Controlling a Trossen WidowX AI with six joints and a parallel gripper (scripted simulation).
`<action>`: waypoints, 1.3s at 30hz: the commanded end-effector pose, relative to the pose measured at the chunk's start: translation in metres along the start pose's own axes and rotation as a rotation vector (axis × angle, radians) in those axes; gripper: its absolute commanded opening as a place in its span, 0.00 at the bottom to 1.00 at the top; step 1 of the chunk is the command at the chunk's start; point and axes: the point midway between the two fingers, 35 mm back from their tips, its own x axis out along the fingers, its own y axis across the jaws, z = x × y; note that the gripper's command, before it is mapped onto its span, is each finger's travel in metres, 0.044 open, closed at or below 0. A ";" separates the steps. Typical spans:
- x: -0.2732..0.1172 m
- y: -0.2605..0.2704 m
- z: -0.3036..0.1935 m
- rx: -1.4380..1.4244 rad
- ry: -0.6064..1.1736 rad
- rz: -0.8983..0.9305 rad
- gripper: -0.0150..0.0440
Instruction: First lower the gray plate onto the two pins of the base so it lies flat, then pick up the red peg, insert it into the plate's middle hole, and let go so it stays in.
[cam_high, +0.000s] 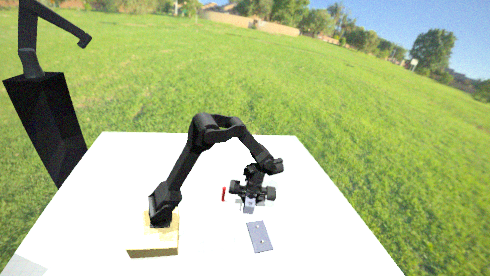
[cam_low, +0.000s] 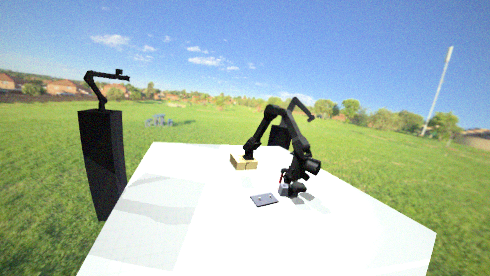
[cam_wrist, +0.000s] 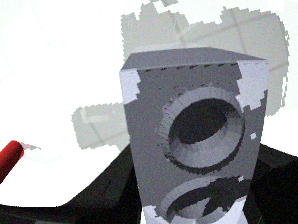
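The gray plate (cam_high: 249, 205) (cam_low: 283, 190) (cam_wrist: 145, 125) is between the fingers of my gripper (cam_high: 251, 195) (cam_low: 290, 188) (cam_wrist: 179, 141), which is shut on it. Two of its round holes show large in the wrist view; its lower end is out of frame. Whether it touches the table is too small to tell. The flat base (cam_high: 259, 234) (cam_low: 265, 201) lies beside it, nearer the front in the top view, with its two small pins bare. The red peg (cam_high: 223, 194) (cam_low: 281, 178) (cam_wrist: 8, 159) stands apart, left of my gripper.
A wooden block (cam_high: 152, 246) (cam_low: 240, 162) sits under the arm's foot on the white table (cam_high: 90, 200) (cam_low: 225, 240). A black pillar (cam_high: 45, 120) (cam_low: 102, 165) bearing another arm stands beyond the table's edge.
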 end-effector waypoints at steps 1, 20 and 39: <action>-0.010 -0.004 0.002 -0.003 -0.001 -0.010 0.25; -0.070 -0.010 0.005 -0.003 -0.001 -0.011 0.25; -0.131 -0.006 0.000 -0.003 -0.001 -0.010 0.25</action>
